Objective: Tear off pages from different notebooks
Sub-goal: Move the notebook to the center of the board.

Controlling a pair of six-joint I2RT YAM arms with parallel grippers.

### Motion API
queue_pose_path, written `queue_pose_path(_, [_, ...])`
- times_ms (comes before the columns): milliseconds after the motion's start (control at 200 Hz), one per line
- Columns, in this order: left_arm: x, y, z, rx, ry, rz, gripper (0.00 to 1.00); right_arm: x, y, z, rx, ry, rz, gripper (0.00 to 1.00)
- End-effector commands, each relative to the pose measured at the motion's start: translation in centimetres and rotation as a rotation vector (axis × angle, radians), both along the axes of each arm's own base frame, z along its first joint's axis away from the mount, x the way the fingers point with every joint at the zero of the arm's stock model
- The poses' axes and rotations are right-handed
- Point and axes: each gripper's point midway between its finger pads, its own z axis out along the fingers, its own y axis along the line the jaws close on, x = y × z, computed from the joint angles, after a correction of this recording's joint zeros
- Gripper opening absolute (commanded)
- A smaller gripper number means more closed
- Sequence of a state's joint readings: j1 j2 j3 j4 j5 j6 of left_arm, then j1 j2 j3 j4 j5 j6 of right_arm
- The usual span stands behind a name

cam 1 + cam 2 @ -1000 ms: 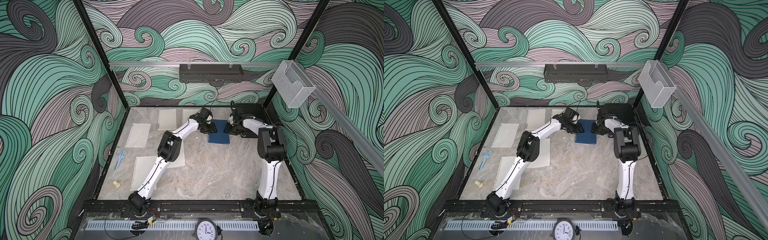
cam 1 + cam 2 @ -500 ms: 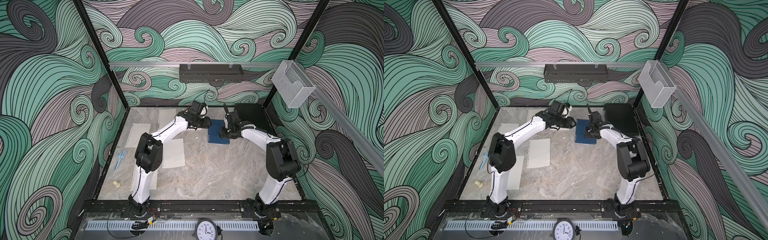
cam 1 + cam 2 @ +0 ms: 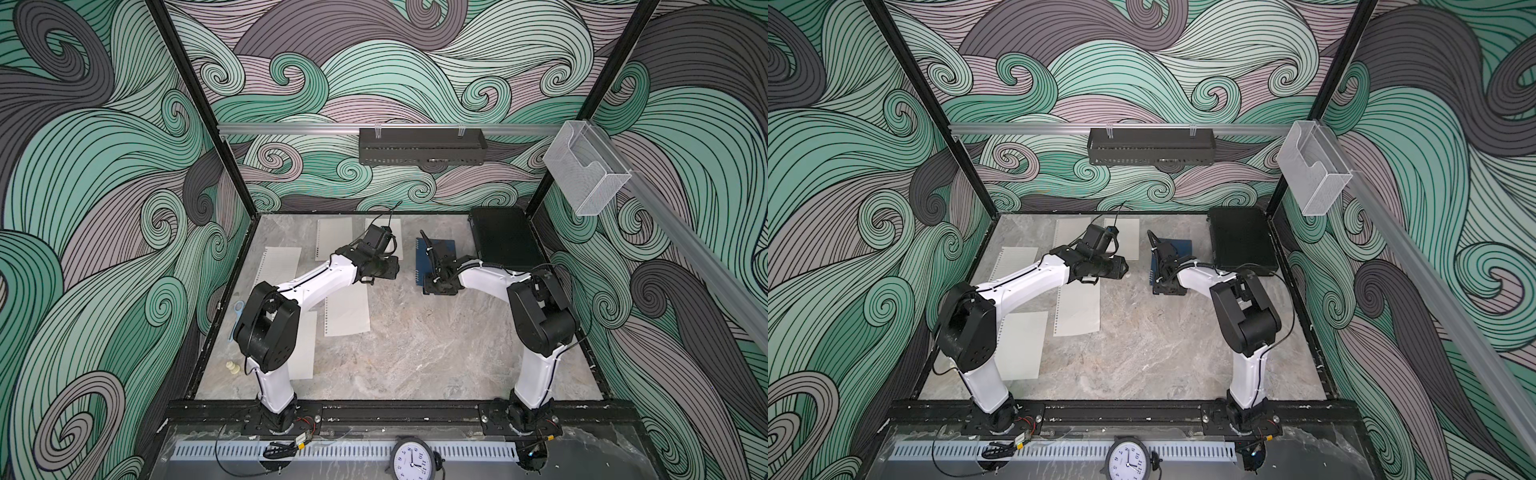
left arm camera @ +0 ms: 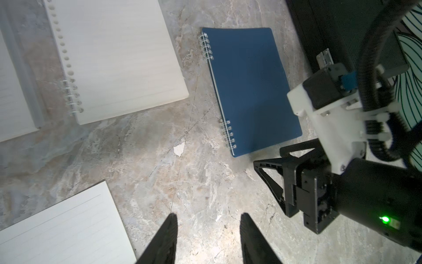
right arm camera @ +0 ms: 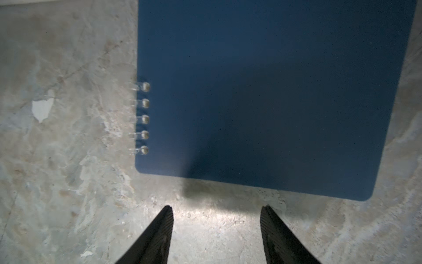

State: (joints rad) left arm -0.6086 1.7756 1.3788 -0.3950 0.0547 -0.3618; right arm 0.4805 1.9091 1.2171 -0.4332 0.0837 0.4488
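Three loose pages already lie on the left half of the bench [image 3: 415, 353]. A lined page [image 3: 279, 270] is near the left wall, a middle page [image 3: 349, 316] sits beside the left arm, and a near page [image 3: 303, 357] is half hidden under that arm's elbow. The first two show a punched edge. At the back of the bench sit the white notebook [image 3: 334, 239] and the cream notebook [image 4: 121, 57], both showing bare paper on top. I take it those two have given up their sheets, though I can't tell which page came from which. The blue notebook [image 4: 251, 89] lies flat further right, just beside the black case [image 3: 503, 241]. Its cover is shut, and to my eye it is the one not yet dealt with. The right pincer [image 5: 217, 208] hangs low over bare bench just off that notebook's near short edge, jaws well apart, gripping nothing and not touching the cover. The left pincer [image 4: 209, 216] hovers over bare bench between the cream and blue notebooks, jaws parted and empty. A small paper scrap [image 4: 179, 149] lies beside the blue notebook's wire rings. What's left, as I judge it, is to open the blue cover, pin the pad down and pull a sheet free.
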Motion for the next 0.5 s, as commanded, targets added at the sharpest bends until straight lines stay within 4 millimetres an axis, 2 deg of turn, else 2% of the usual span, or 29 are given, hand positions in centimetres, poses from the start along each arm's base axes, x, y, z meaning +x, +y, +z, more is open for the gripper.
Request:
queue_pose_path(0, [0.6, 0.8, 2.9, -0.008, -0.081, 0.02, 0.45, 0.2, -0.7, 0.0, -0.039, 0.004, -0.034, 0.63])
queue_pose_path(205, [0.3, 1.3, 3.0, 0.004, -0.087, 0.028, 0.45, 0.2, -1.0, -1.3, -0.087, 0.056, -0.03, 0.63])
queue_pose_path(495, [0.0, 1.7, 3.0, 0.016, -0.086, 0.032, 0.45, 1.8, -1.6, -1.5, -0.123, 0.072, -0.023, 0.63])
